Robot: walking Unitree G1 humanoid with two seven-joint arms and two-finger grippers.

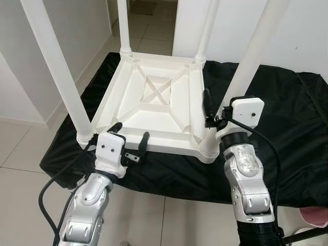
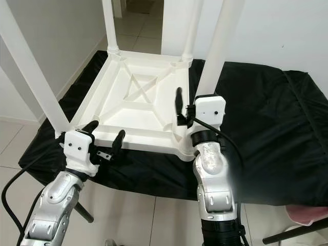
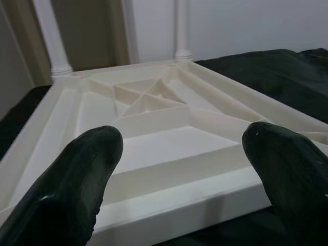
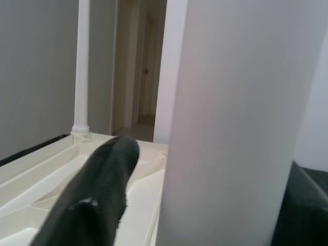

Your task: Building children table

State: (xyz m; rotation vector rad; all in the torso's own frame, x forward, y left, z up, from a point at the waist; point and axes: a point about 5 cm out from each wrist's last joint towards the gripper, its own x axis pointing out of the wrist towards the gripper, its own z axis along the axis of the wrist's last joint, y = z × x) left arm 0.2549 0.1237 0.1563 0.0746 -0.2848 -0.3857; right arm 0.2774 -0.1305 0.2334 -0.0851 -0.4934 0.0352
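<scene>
Left hand fingers spread wide, empty, at the near rim of the upturned white plastic children's table, four white round legs standing up, on a black cloth-covered bench, right hand fingers straddling the near right leg, grip unclear.

Upturned white table lies on black-covered bed

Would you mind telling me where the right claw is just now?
The right claw is at the near right corner of the upturned white table, its fingers either side of the base of the near right leg.
</scene>
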